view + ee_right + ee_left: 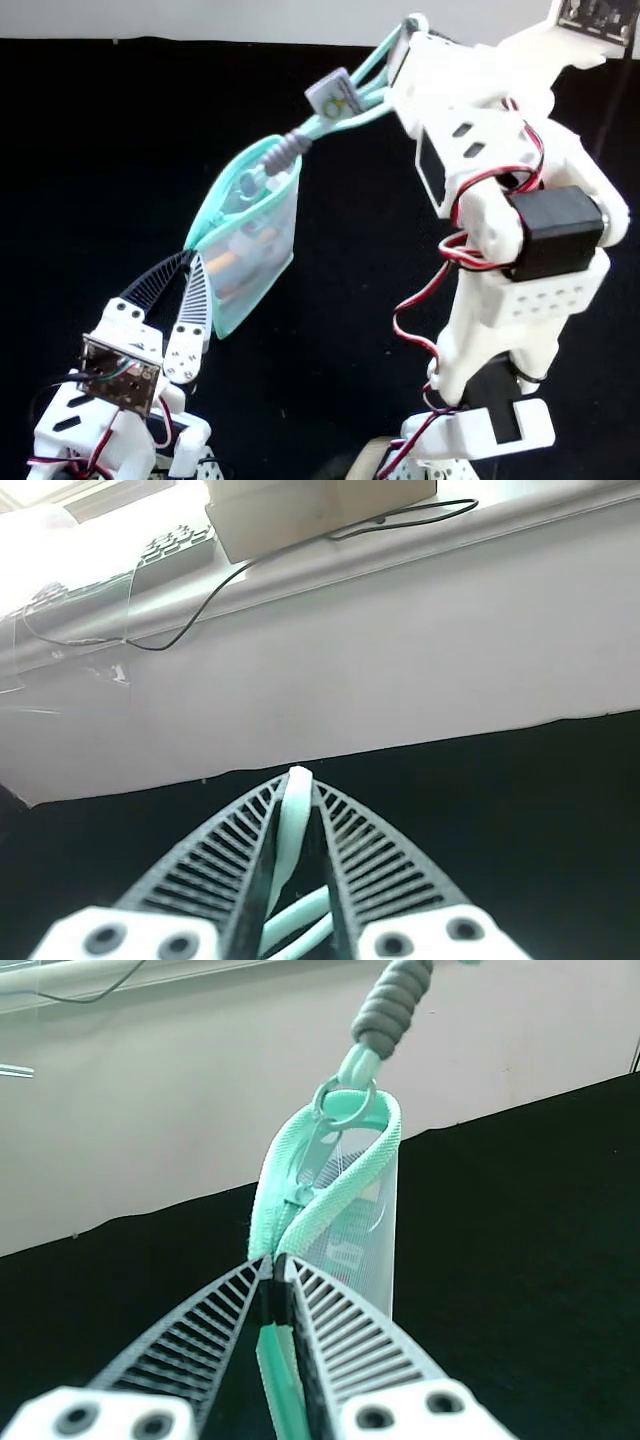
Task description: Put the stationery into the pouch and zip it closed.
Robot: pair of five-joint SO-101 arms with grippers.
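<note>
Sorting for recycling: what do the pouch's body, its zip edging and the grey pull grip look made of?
Pouch body: soft frosted plastic, probably vinyl; translucent, with a matte finish. Zip edging: mint woven fabric, weave visible. Grey pull grip: matte, ribbed, likely rubber.

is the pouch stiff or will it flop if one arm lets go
Probably floppy: the pouch droops below its zip, strung between the left end effector and the strap in the right end effector, so it'd likely swing down. The stationery inside probably weights its lower end.

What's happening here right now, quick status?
Left gripper shut on pouch end. Right gripper shut on strap. Pouch hangs between them, stationery inside. Nothing blocking.
</note>
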